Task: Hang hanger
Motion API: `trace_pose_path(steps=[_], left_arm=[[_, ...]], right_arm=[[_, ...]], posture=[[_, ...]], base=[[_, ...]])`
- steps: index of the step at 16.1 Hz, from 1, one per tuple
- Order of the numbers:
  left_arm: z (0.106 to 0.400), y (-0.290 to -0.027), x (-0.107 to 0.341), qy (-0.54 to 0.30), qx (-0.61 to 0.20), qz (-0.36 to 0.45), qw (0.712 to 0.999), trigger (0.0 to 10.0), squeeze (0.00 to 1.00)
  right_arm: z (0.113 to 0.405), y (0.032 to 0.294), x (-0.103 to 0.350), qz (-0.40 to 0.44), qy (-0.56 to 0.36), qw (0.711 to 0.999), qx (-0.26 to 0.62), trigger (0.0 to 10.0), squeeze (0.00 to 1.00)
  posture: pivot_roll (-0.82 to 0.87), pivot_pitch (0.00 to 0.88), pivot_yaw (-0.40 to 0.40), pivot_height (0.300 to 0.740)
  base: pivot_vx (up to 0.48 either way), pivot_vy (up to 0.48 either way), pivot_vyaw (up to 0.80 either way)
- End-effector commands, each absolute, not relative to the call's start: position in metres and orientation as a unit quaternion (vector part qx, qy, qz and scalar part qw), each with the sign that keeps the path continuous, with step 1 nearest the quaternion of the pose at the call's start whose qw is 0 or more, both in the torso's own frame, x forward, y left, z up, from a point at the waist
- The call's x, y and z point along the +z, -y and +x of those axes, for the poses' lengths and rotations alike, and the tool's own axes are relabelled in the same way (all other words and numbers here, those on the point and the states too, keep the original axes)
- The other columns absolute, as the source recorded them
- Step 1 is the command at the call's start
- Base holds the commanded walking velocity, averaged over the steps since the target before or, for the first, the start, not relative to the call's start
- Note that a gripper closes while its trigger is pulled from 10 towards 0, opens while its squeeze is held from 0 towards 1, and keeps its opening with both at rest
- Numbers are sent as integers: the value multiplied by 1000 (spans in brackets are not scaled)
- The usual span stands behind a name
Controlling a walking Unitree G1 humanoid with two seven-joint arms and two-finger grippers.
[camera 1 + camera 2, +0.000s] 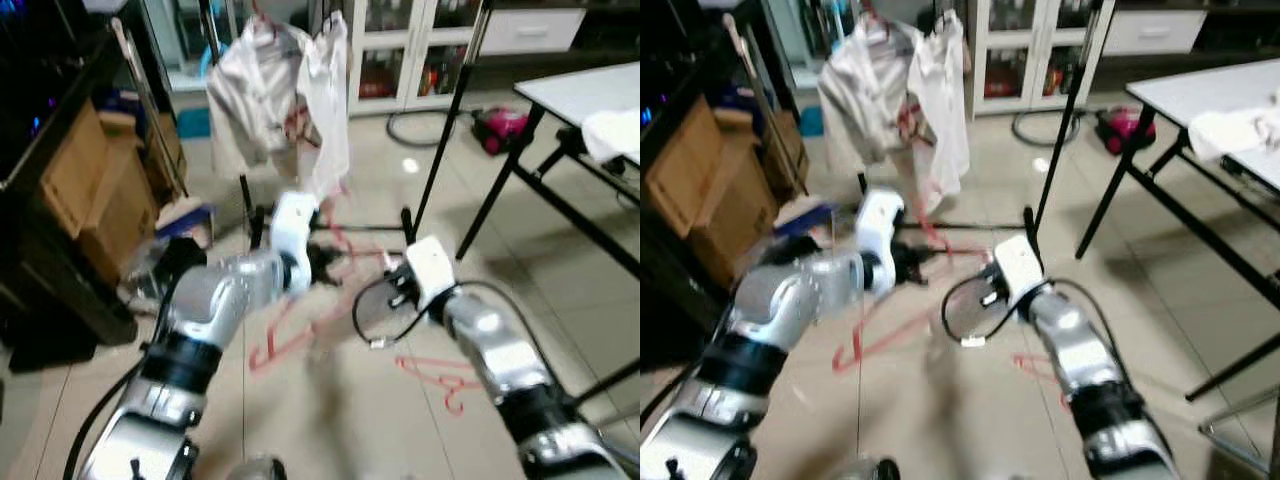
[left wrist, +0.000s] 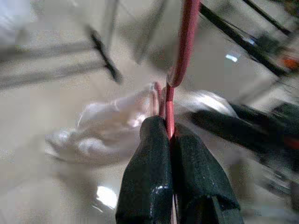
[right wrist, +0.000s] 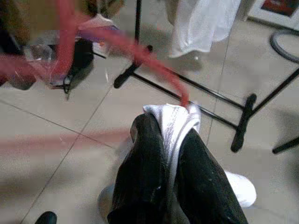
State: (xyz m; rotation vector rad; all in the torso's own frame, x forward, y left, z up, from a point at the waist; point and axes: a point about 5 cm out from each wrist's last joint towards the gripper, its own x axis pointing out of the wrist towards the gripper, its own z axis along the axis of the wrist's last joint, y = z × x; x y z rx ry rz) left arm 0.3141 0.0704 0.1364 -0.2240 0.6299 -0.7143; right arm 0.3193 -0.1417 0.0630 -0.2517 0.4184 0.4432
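Observation:
My left gripper point(image 2: 167, 128) is shut on the wire of a red hanger point(image 2: 183, 42), held low over the tiled floor. From the head I see the hanger point(image 1: 285, 335) hanging blurred below that gripper point(image 1: 322, 262). My right gripper point(image 3: 170, 125) is shut on a fold of white cloth point(image 3: 176, 119), and the red hanger point(image 3: 140, 53) runs into that cloth. The cloth point(image 2: 112, 121) bunches just beyond the left fingers. The right gripper point(image 1: 392, 278) sits close to the left one. A black clothes rack point(image 1: 440, 130) with white garments point(image 1: 280, 90) stands just ahead.
A second red hanger point(image 1: 440, 378) lies on the floor by my right arm. Cardboard boxes point(image 1: 90, 190) and a dark shelf are on the left. A white table point(image 1: 590, 85) on black legs stands at the right, with a pink appliance point(image 1: 500, 125) behind it.

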Motion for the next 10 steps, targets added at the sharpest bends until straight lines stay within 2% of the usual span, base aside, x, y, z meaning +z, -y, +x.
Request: trace_pose_path(steps=[1, 4, 5, 7, 10], left_arm=[[304, -61, 149, -309, -405, -142, 849, 10000, 0], [292, -61, 157, -331, -456, -140, 814, 10000, 0], [279, -66, 177, -316, -526, -123, 780, 10000, 0], [265, -73, 192, -314, -576, -87, 750, 10000, 0], [241, -97, 190, -342, -607, 26, 717, 10000, 0]], right_arm=[[334, 137, 81, -138, -162, 954, 210, 10000, 0], [341, 134, 82, -141, -160, 956, 204, 10000, 0], [345, 131, 77, -179, -161, 948, 207, 10000, 0], [346, 131, 71, -216, -162, 939, 215, 10000, 0], [354, 135, 78, -230, -147, 939, 211, 10000, 0]], posture=[[-57, 0, 40, 740], [-53, 0, 39, 740], [-39, 0, 36, 740], [-35, 0, 35, 740], [-19, 0, 47, 740]], base=[[0, 0, 0], [0, 0, 0], [0, 0, 0], [0, 0, 0], [0, 0, 0]])
